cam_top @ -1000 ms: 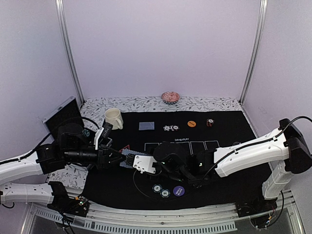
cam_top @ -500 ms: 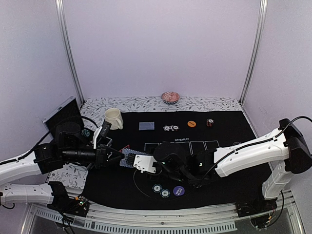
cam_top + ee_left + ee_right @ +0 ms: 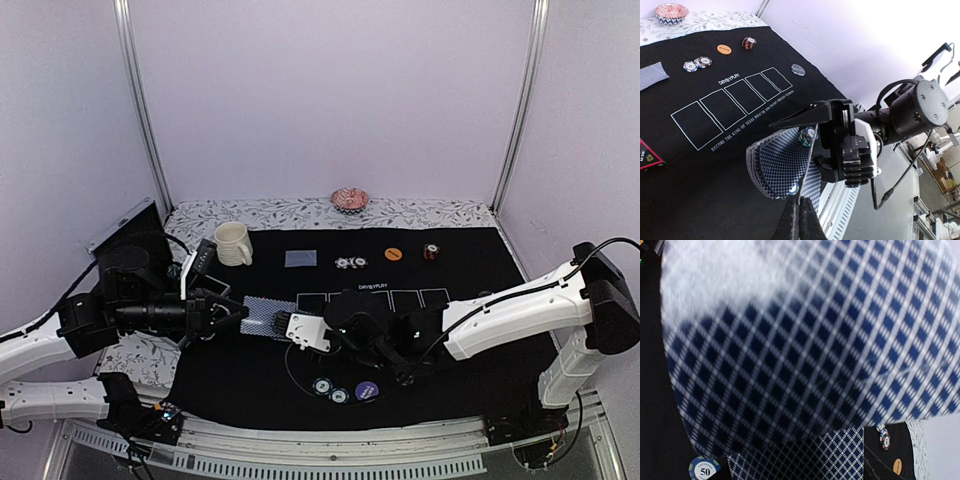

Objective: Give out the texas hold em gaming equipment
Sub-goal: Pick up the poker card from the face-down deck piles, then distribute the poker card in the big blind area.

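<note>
My right gripper (image 3: 287,323) holds a fan of blue-grey checked playing cards (image 3: 262,314) above the black mat. The left gripper (image 3: 240,312) meets the fan from the left. In the left wrist view the left gripper (image 3: 800,207) is shut on the edge of one card (image 3: 812,150), seen edge-on. The rest of the fan (image 3: 775,167) sits in the right gripper (image 3: 800,145). Card backs (image 3: 805,350) fill the right wrist view and hide its fingers. The red-outlined triangle (image 3: 647,156) lies on the mat; it is hidden in the top view.
At the mat's far side are one card (image 3: 300,258), striped chips (image 3: 351,262), an orange button (image 3: 393,254) and a chip stack (image 3: 431,251). Chips (image 3: 330,388) and a purple button (image 3: 367,391) lie near the front. The mug (image 3: 233,243) and pink dish (image 3: 349,198) stand behind.
The left jaws have closed on a card at the fan's edge. The left arm has drawn back a little to the left. The right gripper still holds the fan.
</note>
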### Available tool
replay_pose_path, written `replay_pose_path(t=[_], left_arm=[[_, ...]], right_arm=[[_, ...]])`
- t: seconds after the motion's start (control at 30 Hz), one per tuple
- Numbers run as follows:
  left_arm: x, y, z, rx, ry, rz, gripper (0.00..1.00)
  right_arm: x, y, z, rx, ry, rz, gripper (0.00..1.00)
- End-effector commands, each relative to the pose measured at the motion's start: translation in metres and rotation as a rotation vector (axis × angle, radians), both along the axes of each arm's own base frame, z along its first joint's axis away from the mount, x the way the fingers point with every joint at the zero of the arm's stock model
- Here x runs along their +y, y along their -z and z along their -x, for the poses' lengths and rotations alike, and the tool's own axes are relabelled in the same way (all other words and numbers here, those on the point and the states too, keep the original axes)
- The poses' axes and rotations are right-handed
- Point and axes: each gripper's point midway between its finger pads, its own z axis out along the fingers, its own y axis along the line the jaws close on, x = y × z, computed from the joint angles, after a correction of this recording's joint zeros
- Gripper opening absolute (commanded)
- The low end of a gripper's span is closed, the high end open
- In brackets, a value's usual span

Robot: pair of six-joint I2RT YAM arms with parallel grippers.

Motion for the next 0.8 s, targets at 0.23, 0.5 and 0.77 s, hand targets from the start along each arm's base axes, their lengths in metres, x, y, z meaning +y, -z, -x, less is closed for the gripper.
replay_pose_path(t=[0.23,0.5,0.77], left_arm=[[0.015,-0.068,-0.04,-0.188,-0.115,0.024,0.0],[0.005,-0.076,-0.135,-0.172,-0.148,-0.006,0.0],[-0.024,-0.023,-0.261,-0.013,-0.164,-0.041,0.0]], right_arm=[[-0.043,-0.019,-0.02,0.015,0.11,-0.076,0.58],[-0.086,-0.033,-0.028,0.005,0.19,-0.107,0.58],[-0.112,-0.04,-0.03,0.009,0.228,-0.102,0.58]])
